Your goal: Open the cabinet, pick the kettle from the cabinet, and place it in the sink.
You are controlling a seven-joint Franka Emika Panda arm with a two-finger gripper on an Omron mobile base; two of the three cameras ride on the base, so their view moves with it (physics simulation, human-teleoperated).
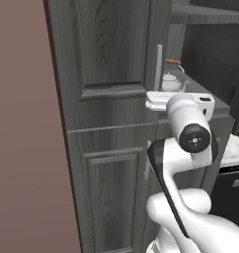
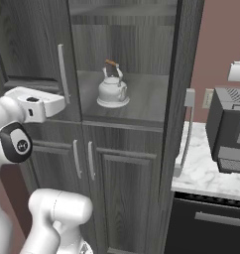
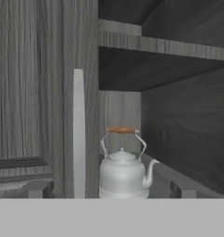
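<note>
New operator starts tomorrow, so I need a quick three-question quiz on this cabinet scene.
1. True or false: the kettle lies tipped on its side.
2. The cabinet door in front of the kettle is: A) open B) closed.
3. Fill in: the claw is ____ and holds nothing.

Key: 1 false, it stands upright on the shelf. 2 A. 3 open.

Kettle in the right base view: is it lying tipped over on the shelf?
No, the kettle stands upright on the cabinet shelf, its wooden-barred handle arched above the lid.
</note>
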